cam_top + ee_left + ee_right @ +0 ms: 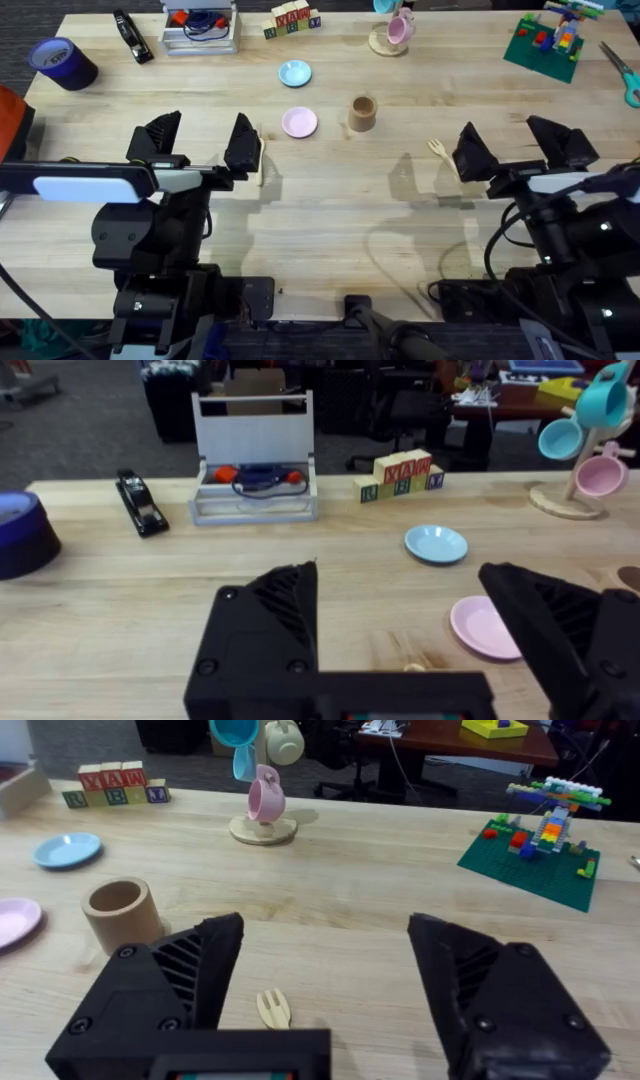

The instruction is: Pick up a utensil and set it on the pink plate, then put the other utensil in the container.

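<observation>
The utensil, a pale wooden spoon [262, 162], lies on the table just right of my left gripper [205, 132], partly under its right finger. That gripper is open and holds nothing. The pink plate [299, 122] sits a little ahead and right of it; in the left wrist view the pink plate [480, 626] is beyond the right finger [560, 625]. The other utensil, a wooden fork [440, 152], lies just left of my open, empty right gripper [512, 140]. In the right wrist view the fork [273, 1009] lies between the fingers, tines visible. The tan container [362, 113] stands upright right of the pink plate.
A light-blue plate [294, 72] lies behind the pink one. At the back are a mug stand with a pink mug [398, 32], letter blocks [292, 18], a grey tray [200, 28], a stapler [132, 36], a blue tape roll [62, 62] and a green brick plate [545, 45].
</observation>
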`<action>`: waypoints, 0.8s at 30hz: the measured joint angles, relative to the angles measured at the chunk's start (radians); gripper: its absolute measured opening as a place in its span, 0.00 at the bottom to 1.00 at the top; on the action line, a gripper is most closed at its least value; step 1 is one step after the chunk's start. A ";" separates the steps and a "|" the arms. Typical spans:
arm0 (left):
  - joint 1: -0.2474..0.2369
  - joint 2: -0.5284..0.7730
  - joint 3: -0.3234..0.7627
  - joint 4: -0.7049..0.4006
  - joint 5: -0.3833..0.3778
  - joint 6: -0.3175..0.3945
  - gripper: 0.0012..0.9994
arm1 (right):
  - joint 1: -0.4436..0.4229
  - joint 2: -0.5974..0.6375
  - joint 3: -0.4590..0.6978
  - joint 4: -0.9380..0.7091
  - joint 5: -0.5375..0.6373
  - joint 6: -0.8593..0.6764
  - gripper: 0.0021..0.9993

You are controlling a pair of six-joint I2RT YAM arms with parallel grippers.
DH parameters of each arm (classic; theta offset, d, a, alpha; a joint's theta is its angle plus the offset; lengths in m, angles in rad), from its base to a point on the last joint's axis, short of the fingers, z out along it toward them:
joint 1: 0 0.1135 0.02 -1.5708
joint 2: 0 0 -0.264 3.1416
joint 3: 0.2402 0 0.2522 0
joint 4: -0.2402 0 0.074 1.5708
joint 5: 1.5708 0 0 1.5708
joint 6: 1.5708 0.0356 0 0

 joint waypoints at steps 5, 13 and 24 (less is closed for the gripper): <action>0.000 0.000 0.000 -0.001 0.000 0.000 0.99 | 0.000 0.000 0.001 -0.012 0.002 0.000 1.00; 0.000 0.000 0.000 -0.001 0.000 0.000 0.99 | 0.000 0.000 0.002 -0.019 0.002 0.000 1.00; 0.000 0.000 0.000 -0.001 -0.006 0.000 1.00 | 0.000 0.001 0.002 -0.016 0.002 0.000 1.00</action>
